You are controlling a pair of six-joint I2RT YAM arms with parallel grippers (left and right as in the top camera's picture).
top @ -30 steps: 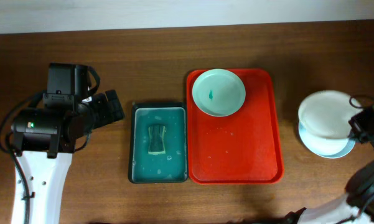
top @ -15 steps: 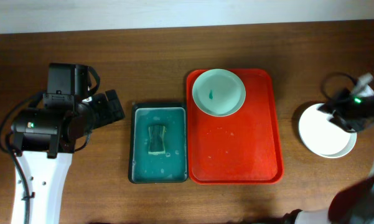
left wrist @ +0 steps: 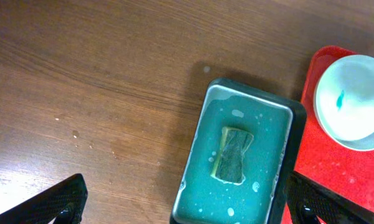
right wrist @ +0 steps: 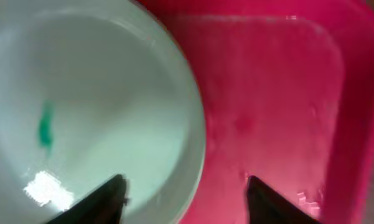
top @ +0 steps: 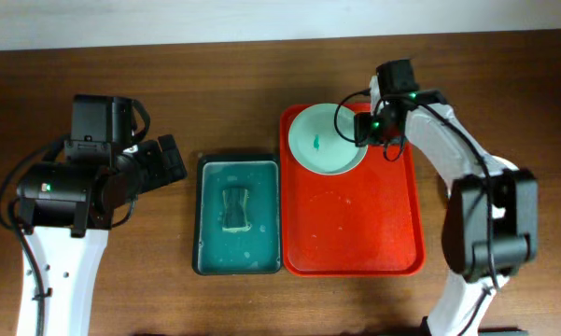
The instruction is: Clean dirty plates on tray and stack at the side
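Observation:
One pale mint plate (top: 319,140) with a small teal smear lies at the far left end of the red tray (top: 355,224). My right gripper (top: 355,126) is open at the plate's right edge. In the right wrist view its jaws straddle the rim: one finger is over the plate (right wrist: 93,106), the other over the tray (right wrist: 280,106), and the right gripper (right wrist: 187,200) grips nothing. My left gripper (top: 168,159) hovers wide open left of the basin. In the left wrist view the left gripper (left wrist: 187,208) is empty, with the plate (left wrist: 351,99) at the right.
A dark teal basin (top: 205,215) of soapy water with a sponge (top: 235,207) lies just left of the tray. In the left wrist view the sponge (left wrist: 231,155) floats mid-basin. The right arm's dark links cover the table right of the tray.
The right arm swung from the plates at the far right over to the plate on the tray. Its jaws went from shut to open. The left arm stayed still.

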